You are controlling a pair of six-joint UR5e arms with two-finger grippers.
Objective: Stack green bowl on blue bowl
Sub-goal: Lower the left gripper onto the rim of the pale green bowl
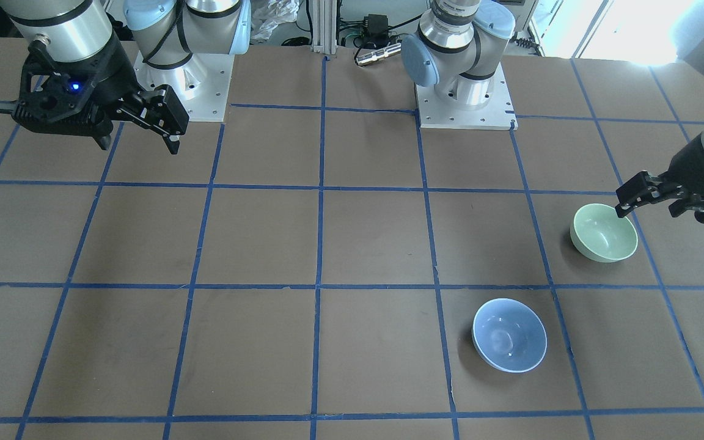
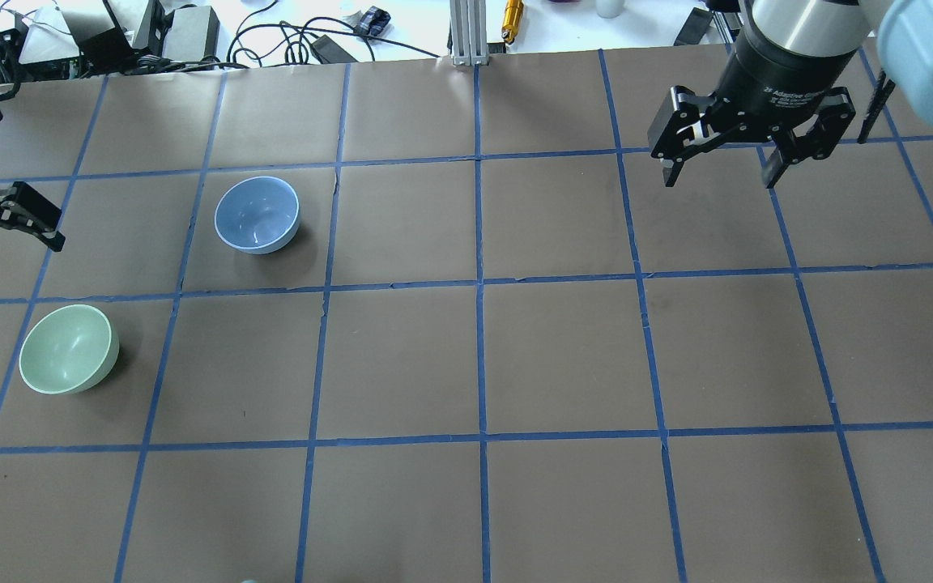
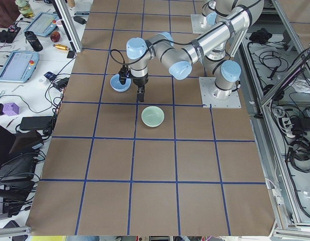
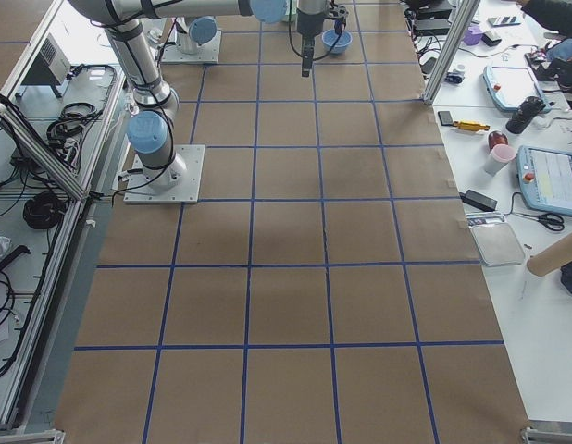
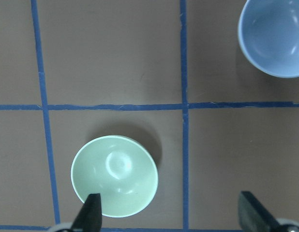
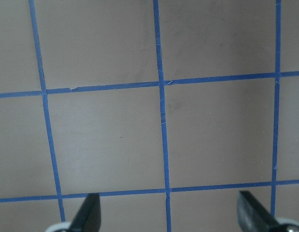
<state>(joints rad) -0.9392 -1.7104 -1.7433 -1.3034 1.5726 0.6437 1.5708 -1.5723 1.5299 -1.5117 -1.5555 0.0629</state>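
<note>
Green bowl [image 2: 68, 348]: one. Blue bowl [image 2: 257, 214]: one. You've got both upright on the brown table [image 2: 564, 348], apart, in diagonal grid squares, not stacked. Your left gripper [image 5: 171, 213] hovers well above the green bowl, jaws wide, empty. Right gripper [image 2: 719, 180] is far across the table, also wide, empty.

Blue bowl [image 4: 338, 43] at far end, gridded table [image 4: 286, 231].
</note>
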